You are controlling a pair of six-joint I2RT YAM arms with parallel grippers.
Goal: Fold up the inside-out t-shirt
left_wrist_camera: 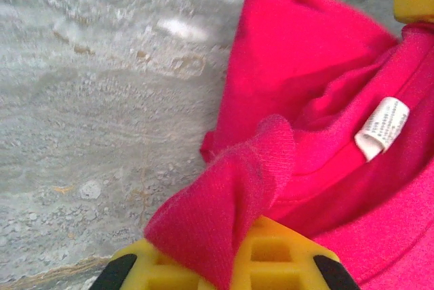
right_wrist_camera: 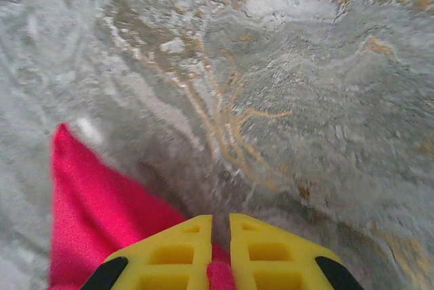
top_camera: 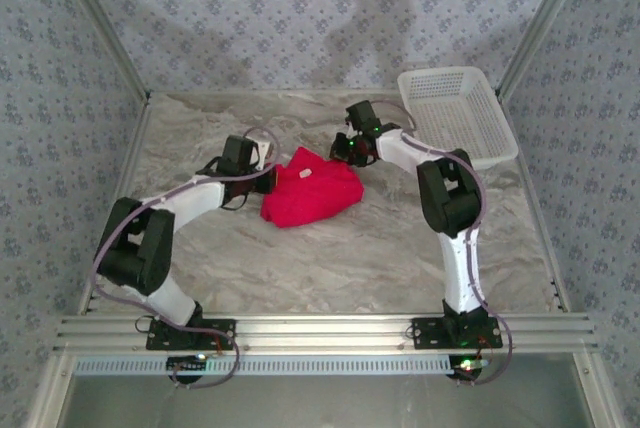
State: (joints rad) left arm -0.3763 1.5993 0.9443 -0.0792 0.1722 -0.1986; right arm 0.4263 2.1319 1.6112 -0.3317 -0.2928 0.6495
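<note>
**Pinch on both edges of the red t-shirt (top_camera: 310, 193)**

The t-shirt lies bunched on the table (top_camera: 350, 268), directly between the two pairs of fingers. The left fingers (left_wrist_camera: 261, 253) are clamped on a raised fold of red cloth, which stands up out of them. Just beyond that fold the neckline curves away, and a small white label (left_wrist_camera: 383, 127) sits inside it. The right fingers (right_wrist_camera: 237, 246) are pressed almost together at the opposite edge, with a sliver of red showing in the slit at their base. A red corner spreads flat to one side of them and bare table lies ahead. A white basket (top_camera: 455, 113) stands behind the right fingers, well apart from the t-shirt.
</note>
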